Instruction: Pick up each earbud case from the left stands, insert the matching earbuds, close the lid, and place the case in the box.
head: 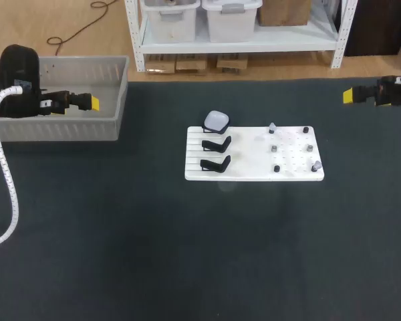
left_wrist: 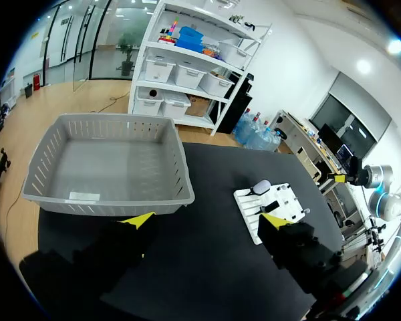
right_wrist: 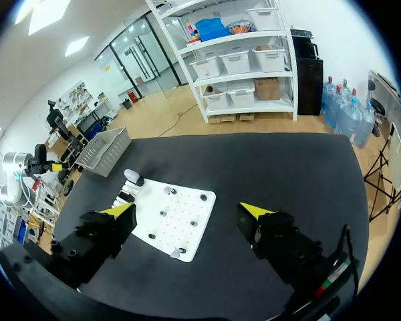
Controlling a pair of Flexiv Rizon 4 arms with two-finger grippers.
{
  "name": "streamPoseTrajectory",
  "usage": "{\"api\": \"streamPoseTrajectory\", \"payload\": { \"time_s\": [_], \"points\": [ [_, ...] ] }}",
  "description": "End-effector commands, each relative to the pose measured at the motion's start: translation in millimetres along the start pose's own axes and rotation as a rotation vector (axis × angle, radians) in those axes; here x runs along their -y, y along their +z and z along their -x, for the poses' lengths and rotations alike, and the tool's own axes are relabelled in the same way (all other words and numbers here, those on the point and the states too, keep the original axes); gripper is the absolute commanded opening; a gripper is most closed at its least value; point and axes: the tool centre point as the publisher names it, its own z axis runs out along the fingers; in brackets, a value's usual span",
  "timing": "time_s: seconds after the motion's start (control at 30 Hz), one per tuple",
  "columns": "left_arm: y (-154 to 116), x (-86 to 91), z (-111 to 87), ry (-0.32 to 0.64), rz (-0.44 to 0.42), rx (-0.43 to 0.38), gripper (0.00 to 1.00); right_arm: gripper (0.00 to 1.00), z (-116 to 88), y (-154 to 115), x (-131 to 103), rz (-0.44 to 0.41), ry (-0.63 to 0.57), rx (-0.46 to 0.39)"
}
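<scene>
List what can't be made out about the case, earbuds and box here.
- Earbud case: too small in every view to tell if its lid is open.
- Earbuds: specks in all views; shapes and matching unclear.
- Box: in the head view, the left gripper and its arm cover part of the floor.

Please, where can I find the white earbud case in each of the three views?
Head view: the earbud case sits at the rear left corner of the white board.
Left wrist view: the earbud case is ahead of the gripper, on the board's far corner.
Right wrist view: the earbud case is on the board corner nearest the gray basket.
Shared landmark: the white board.
</scene>
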Motion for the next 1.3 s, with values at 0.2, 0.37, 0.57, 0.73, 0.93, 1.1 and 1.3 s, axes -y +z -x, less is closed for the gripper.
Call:
{"api": "streamPoseTrajectory", "payload": {
  "time_s": [0.2, 0.37, 0.57, 0.73, 0.93, 1.1, 1.3],
  "points": [
    [0, 1.4, 0.9, -0.001, 0.007, -0.005, 1.0, 1.0, 0, 0, -1, -0.002, 0.0, -0.001],
    [0, 1.4, 0.9, -0.001, 0.007, -0.005, 1.0, 1.0, 0, 0, -1, -0.002, 0.0, -0.001],
    [1, 9.1, -0.3, 0.049, -0.076, -0.001, 1.0, 1.0, 0, 0, -1, -0.002, 0.0, -0.001],
    [7, 21.8, 7.8, 0.179, -0.182, 0.02, 1.0, 1.0, 0, 0, -1, -0.002, 0.0, -0.001],
    [18, 35.4, 22.6, 0.421, -0.32, 0.033, 1.0, 1.0, 0, 0, -1, -0.002, 0.0, -0.001],
    [32, 47.3, 32.4, 0.58, -0.448, 0.011, 1.0, 1.0, 0, 0, -1, -0.002, 0.0, -0.001],
    [51, 61.8, 36.4, 0.766, -0.547, -0.042, 1.0, 1.0, 0, 0, -1, -0.002, 0.0, -0.001]
  ]
}}
